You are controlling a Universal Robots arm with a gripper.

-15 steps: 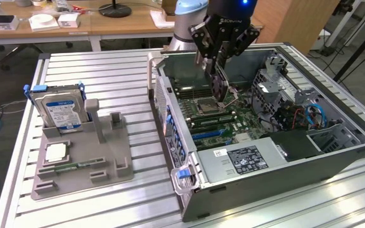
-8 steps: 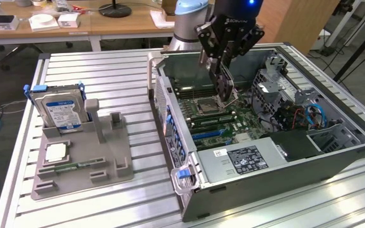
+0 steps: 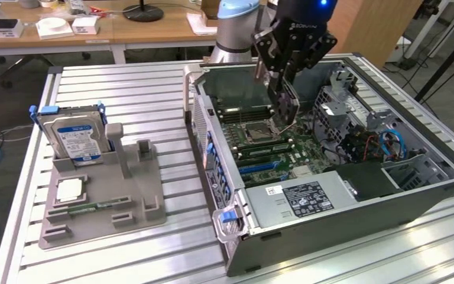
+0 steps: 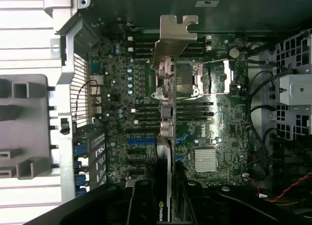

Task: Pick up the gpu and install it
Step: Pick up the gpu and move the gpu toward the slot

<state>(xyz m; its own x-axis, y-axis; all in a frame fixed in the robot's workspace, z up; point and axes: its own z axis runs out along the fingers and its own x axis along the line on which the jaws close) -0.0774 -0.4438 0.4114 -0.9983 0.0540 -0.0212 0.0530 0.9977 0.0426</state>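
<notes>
Black hand [image 3: 283, 83] clamps the gpu [image 3: 285, 109] above the motherboard [image 3: 278, 155].

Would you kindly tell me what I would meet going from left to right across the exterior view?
hard drive → blue latch → gpu, gripped by the hand → blue cables

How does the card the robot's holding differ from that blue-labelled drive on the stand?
The gpu is thin and black; the hard drive is thicker, silver with a blue label. The gpu hangs in the gripper over the open case; the hard drive stands in a grey holder. Both are on edge.
</notes>
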